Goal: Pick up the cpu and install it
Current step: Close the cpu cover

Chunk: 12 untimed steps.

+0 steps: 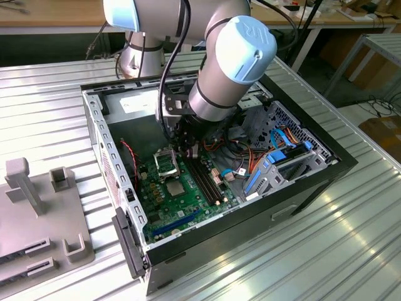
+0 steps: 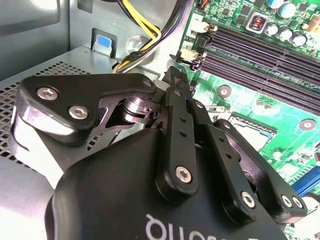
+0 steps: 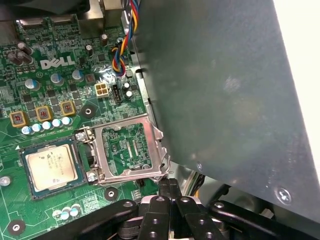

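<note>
On ribbed metal table (image 1: pixel 357 251), open computer case (image 1: pixel 250 221), cpu (image 1: pixel 175 188) inside, workbenches (image 1: pixel 56 15) behind

**Arm (image 1: pixel 225 69) down in open PC case (image 1: pixel 301 185)**

Gripper (image 1: pixel 187 150) hangs low over motherboard (image 1: pixel 188 210), just beside the raised socket plate (image 1: pixel 164 162). Cpu (image 1: pixel 174 187) lies flat in socket, apart from gripper. Grey fixture (image 1: pixel 37 213) at exterior view's left.

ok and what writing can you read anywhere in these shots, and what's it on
White logo on the green board, first wrist view: a brand mark, not quoted.
Print on the cpu, on its metal top: too small to read.
White letters on the gripper body, second wrist view: cut off, unreadable.
Mark on the arm's blue cap, exterior view: a logo, not quoted.
</note>
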Each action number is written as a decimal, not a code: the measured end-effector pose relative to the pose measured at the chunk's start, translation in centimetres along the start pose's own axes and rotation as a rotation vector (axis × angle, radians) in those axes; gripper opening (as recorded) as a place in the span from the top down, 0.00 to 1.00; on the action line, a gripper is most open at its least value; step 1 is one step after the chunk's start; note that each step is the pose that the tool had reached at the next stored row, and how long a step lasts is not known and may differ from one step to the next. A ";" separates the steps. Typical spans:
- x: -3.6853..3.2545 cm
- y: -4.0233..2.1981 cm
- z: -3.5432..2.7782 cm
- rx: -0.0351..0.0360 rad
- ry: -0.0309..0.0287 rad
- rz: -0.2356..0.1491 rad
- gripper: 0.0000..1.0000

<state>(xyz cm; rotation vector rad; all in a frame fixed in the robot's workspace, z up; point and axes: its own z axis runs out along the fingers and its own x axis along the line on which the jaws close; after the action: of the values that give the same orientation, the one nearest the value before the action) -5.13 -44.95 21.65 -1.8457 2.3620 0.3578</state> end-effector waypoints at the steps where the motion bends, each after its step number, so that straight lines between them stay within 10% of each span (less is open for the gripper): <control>1: -0.01 0.01 -0.05 0.0000 0.0005 0.000 0.89; 7: -0.10 0.05 -0.39 0.0005 0.0056 0.001 0.89; 10: -0.26 0.14 -1.06 0.0047 0.0363 0.003 0.89; 12: -0.28 0.16 -1.16 0.0049 0.0384 0.003 0.89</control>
<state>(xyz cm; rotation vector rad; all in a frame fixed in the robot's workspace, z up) -5.16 -44.95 22.86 -1.8635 2.3886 0.3195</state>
